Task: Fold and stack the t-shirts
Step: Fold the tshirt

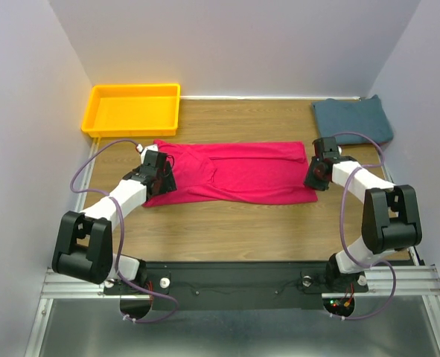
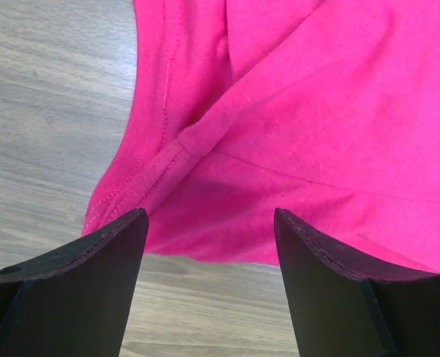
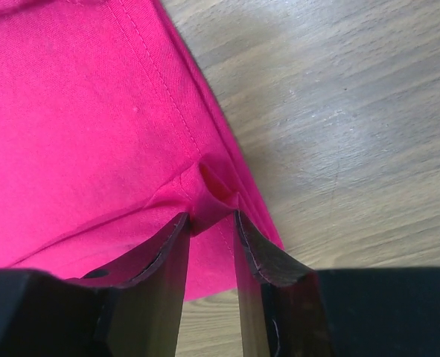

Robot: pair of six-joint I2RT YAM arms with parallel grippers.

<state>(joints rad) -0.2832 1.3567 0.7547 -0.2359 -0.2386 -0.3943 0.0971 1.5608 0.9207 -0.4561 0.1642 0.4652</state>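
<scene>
Nearest us, the right jaws stand narrow, pinching a tuck of hem at the near-right corner of the pink t-shirt [image 1: 242,175], which lies spread mid-worktop [image 1: 242,230]. The left jaws gape wide over its near-left edge, holding nothing. The teal t-shirt [image 1: 351,119] sits folded far right. We judge the fold's grasp half made (left must close next). No writing shows.

i can't make out any readable txt, labels, brand marks, nos. or signs in any of the 3 cam views.
</scene>
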